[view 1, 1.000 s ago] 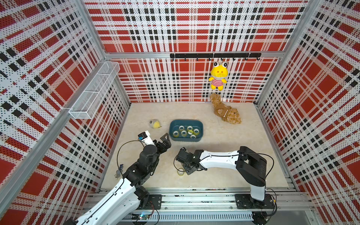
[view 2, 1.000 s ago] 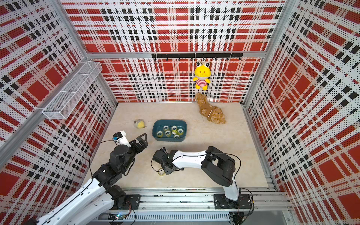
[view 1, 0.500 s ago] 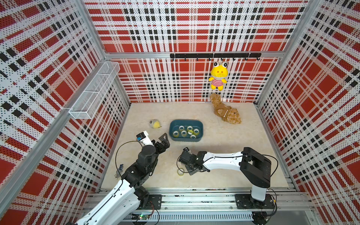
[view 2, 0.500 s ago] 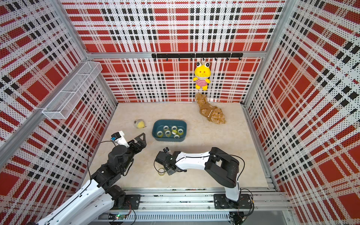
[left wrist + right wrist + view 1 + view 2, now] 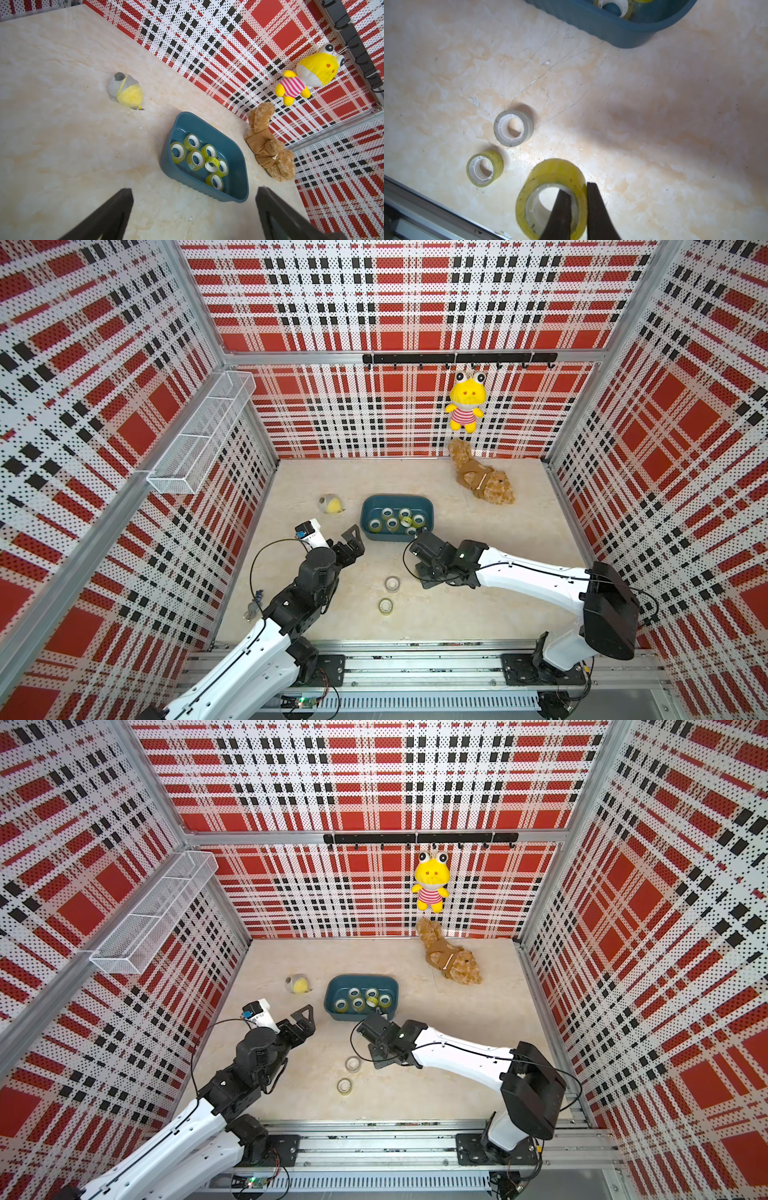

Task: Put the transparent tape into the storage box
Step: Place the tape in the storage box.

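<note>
The storage box [image 5: 366, 509] [image 5: 331, 992] is a dark teal tub at mid-table holding several yellowish tape rolls [image 5: 195, 159]. My right gripper [image 5: 575, 187] [image 5: 424, 577] hangs just in front of the box [image 5: 612, 31], shut on a yellow transparent tape roll [image 5: 550, 172]: one finger sits inside the core, the other outside. Two more rolls lie on the table beside it, a clear greyish one [image 5: 391, 584] [image 5: 527, 126] and a yellow one [image 5: 385, 606] [image 5: 497, 164]. My left gripper [image 5: 193, 190] [image 5: 351, 542] stands open and empty left of the box.
A yellow-grey plush ball [image 5: 331, 504] lies left of the box, and a brown teddy [image 5: 482, 483] lies at the back right. A yellow plush toy [image 5: 465, 404] hangs from the black hook rail. A white wire basket [image 5: 199, 435] is fixed to the left wall.
My right gripper closed on a yellow roll and moved up and right toward the box, uncovering the clear roll on the table. The left arm shifted slightly.
</note>
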{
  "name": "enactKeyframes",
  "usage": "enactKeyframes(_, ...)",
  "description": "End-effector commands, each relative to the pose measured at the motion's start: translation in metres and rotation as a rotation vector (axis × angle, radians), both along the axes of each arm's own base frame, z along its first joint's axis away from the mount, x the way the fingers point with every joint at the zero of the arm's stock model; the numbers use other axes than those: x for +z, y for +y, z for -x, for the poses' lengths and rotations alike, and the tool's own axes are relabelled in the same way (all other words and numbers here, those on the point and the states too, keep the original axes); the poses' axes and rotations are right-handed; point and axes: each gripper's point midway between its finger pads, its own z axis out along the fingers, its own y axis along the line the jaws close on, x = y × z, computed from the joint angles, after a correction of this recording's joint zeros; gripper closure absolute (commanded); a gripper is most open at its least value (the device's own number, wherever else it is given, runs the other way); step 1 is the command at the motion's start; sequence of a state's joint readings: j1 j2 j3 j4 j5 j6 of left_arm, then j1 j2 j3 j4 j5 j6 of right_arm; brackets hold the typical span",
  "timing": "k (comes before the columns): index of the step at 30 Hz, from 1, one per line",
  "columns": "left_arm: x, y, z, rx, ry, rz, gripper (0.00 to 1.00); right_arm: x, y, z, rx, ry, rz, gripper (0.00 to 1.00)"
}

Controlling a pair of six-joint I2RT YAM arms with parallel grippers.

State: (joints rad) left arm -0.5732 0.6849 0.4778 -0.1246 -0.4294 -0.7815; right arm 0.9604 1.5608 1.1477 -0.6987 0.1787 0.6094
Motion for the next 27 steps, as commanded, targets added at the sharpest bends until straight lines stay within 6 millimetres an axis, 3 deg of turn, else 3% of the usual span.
enactKeyframes(1,0.009,-0.005,-0.003,-0.016,-0.025,0.014,0.01,0.021,0.011,-0.022,0.039,-0.012,-0.074,1.0)
enactKeyframes(9,0.008,-0.011,-0.007,-0.038,-0.024,0.014,0.01,0.046,0.038,-0.109,0.023,-0.084,-0.122,1.0)
enactKeyframes(15,0.007,-0.01,-0.008,-0.045,-0.025,0.021,0.01,0.026,0.063,-0.169,0.028,-0.075,-0.102,1.0)
enactKeyframes(18,0.006,-0.007,-0.008,-0.047,-0.025,0.024,0.01,0.012,0.071,-0.191,0.03,-0.073,-0.066,0.92)
enactKeyframes(21,0.006,-0.004,-0.008,-0.043,-0.027,0.031,0.01,-0.002,0.083,-0.204,0.048,-0.047,-0.076,0.78)
enactKeyframes(24,0.005,-0.002,-0.009,-0.045,-0.025,0.033,0.01,-0.01,0.089,-0.209,0.052,-0.025,-0.088,0.49)
enactKeyframes(27,0.003,-0.002,-0.01,-0.052,-0.016,0.031,0.01,-0.005,0.086,-0.207,0.04,-0.034,-0.097,0.44)
